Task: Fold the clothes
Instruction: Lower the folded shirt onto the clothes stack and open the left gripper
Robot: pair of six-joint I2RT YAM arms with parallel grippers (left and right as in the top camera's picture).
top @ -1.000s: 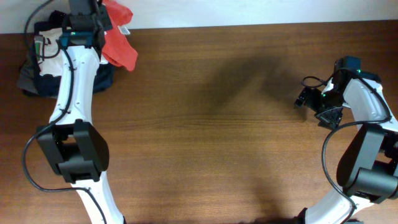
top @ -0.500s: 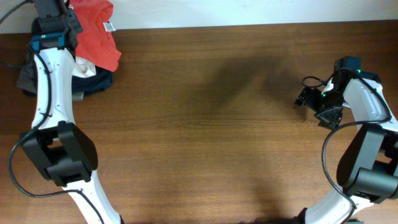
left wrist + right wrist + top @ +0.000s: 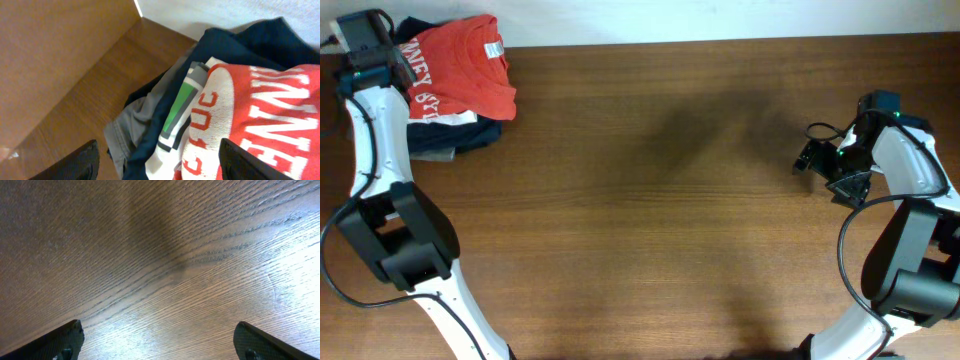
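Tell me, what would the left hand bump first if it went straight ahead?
Probably the grey garment and navy garment at the pile's edge, straight ahead of the left hand; the red T-shirt lies just beside. Depth is unclear.

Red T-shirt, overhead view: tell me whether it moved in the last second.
Yes. The red T-shirt shifted left along the far edge of the table and now lies on the folded pile.

Wood table [image 3: 670, 200]; garment pile [image 3: 470, 135] far-left corner, grey seemingly lowest.

Your T-shirt [image 3: 460, 68] was orange-red with white lettering — the garments [image 3: 485, 135] beneath navy, grey, white; worktop [image 3: 670, 230] brown woodgrain.
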